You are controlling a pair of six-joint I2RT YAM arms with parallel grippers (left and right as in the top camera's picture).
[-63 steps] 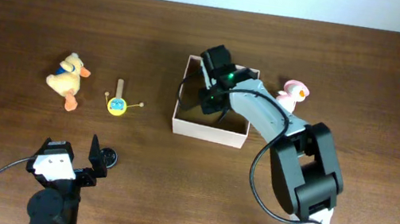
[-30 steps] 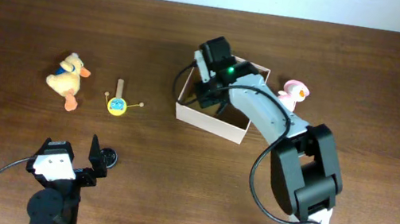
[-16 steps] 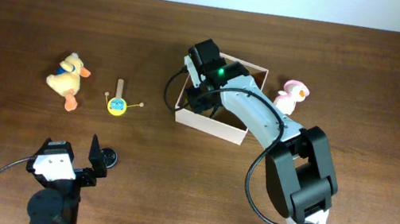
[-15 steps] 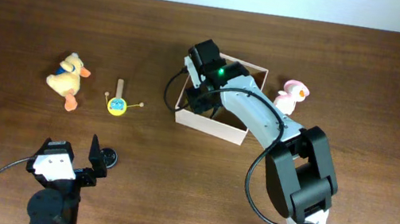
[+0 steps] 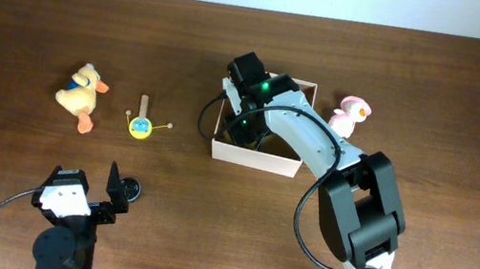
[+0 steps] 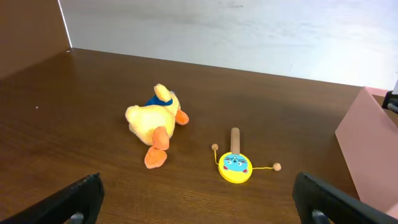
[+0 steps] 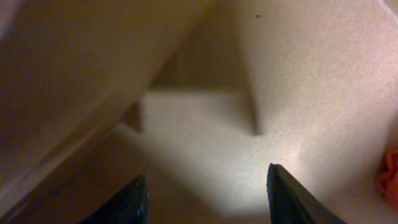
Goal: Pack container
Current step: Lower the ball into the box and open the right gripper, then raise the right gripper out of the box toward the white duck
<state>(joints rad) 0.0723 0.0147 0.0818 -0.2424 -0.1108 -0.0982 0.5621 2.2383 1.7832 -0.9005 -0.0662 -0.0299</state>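
Observation:
The container is a square white cardboard box with a tan inside, at the table's centre. My right gripper reaches down inside its left part. In the right wrist view the open, empty fingers hang over the box's tan floor and inner corner. My left gripper rests open and empty at the front left. Its view shows a yellow duck plush, a yellow drum rattle and the box's side.
The duck plush and drum rattle lie left of the box. A small pink toy sits just beyond the box's right side. An orange bit shows at the right wrist view's right edge.
With the right gripper inside it, the container turned askew, then swung back square and slightly right. The left arm and the toys have not moved.

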